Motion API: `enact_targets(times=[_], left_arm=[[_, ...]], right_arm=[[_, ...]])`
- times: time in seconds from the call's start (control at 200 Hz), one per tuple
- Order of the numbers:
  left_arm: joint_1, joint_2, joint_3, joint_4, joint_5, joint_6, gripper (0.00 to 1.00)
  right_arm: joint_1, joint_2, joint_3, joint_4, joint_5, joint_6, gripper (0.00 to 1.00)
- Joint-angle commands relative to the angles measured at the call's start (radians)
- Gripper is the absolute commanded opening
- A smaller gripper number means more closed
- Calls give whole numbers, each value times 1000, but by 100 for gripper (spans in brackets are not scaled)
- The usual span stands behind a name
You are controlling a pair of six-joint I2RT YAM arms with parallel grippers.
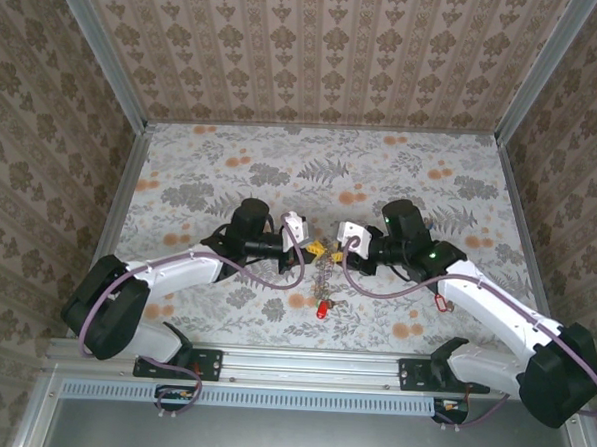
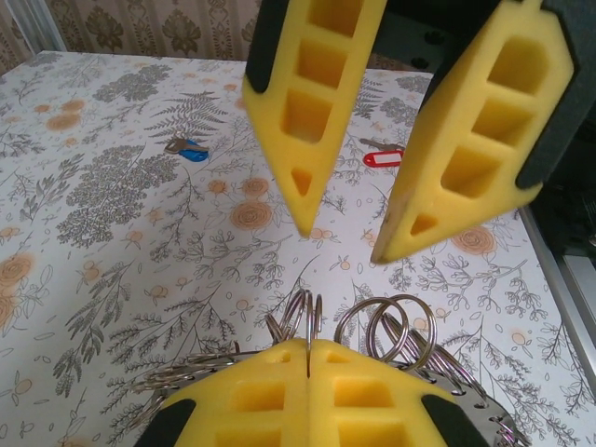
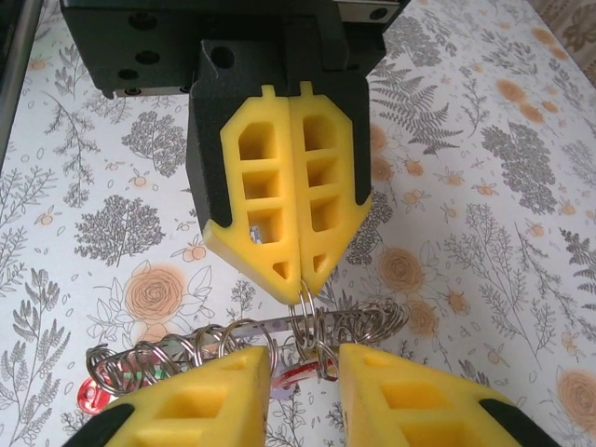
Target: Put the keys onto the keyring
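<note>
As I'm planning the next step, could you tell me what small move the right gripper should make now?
Probably close the right gripper: its open fingers flank the keyring loop that the left gripper holds pinched.

Top cam: high, near-edge side, looking down at table (image 1: 382,168). Wrist cams: close, facing each other, sharing keyring (image 3: 372,321).

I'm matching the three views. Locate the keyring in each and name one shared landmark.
Top external: keyring at centre, trailing toward the near edge.
Left wrist: keyring bottom centre, rings fanning behind the shut left hand.
Right wrist: keyring bottom centre, strung below the left hand's tip.
Landmark: the left hand, shut on one ring.
</note>
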Motion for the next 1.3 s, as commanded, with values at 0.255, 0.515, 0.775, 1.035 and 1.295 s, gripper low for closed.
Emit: enact_targets(times=[0.255, 0.515, 0.775, 1.035, 1.295], left_arm=[[-9, -20, 42, 21, 19, -18, 0], [-9, -16, 46, 9, 27, -11, 0], [-8, -17, 43, -13, 15, 14, 3], [0, -2, 30, -23, 13, 50, 21], [2, 34, 39, 0, 26, 36, 22]], right_arm=[[16, 78, 65, -37, 6, -88, 23], [28, 104, 65, 2, 24, -88, 17], [27, 110, 63, 4, 33, -95, 3], [23, 111, 61, 17, -21, -79, 0], [16, 109, 53, 51, -55, -50, 0]])
